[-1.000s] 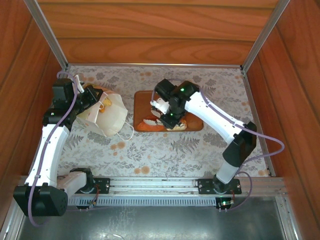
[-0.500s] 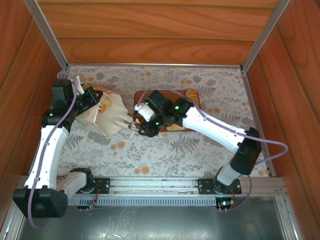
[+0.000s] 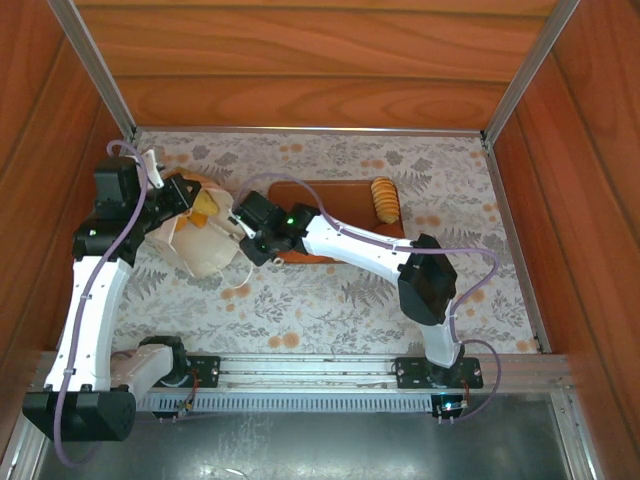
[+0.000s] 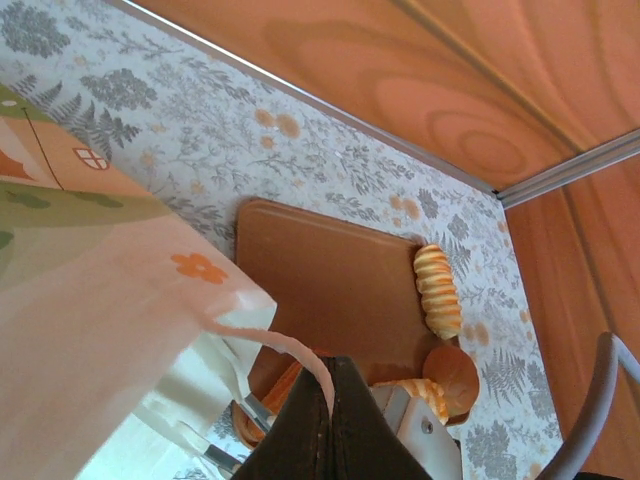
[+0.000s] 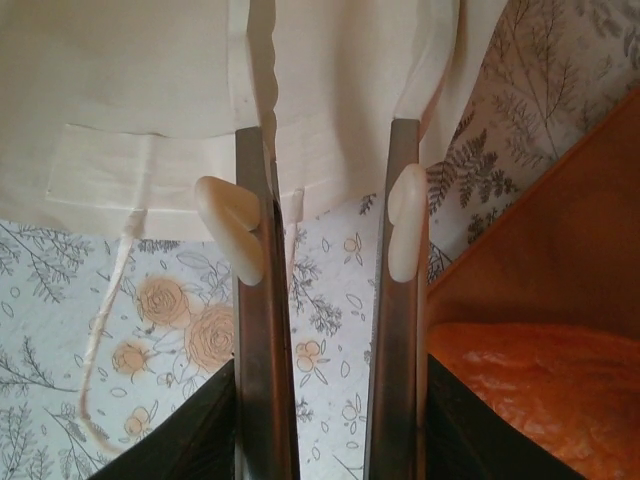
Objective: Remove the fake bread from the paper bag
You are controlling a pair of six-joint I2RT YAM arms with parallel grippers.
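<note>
Wood-panel walls box in a floral-print table (image 3: 330, 300). The paper bag (image 3: 200, 250) lies left of centre in the top view, with its mouth toward the brown board (image 3: 330, 195). The left gripper (image 4: 333, 378) is clamped tight on a strip of the bag's rim. The right gripper (image 5: 328, 140) is parted partway with nothing between its fingers (image 5: 262, 330), tips right at the bag's edge. Fake bread already out: a ridged loaf (image 3: 383, 200) on the board's upper right, a round bun (image 4: 450, 375) and an orange piece (image 5: 530, 390) at the board's near edge. A yellow lump (image 3: 205, 208) shows in the bag mouth, likely bread left inside. The step looks like reaching in for the next piece. To do it well, the left clamp should hold steady so the mouth gapes. The right fingers should go into the opening, not onto the paper, and clear of the cord handle (image 5: 110, 300). Straddle the piece, close on bread alone, and pull out straight along the bag so it doesn't drag. Set it on a bare part of the board.
</note>
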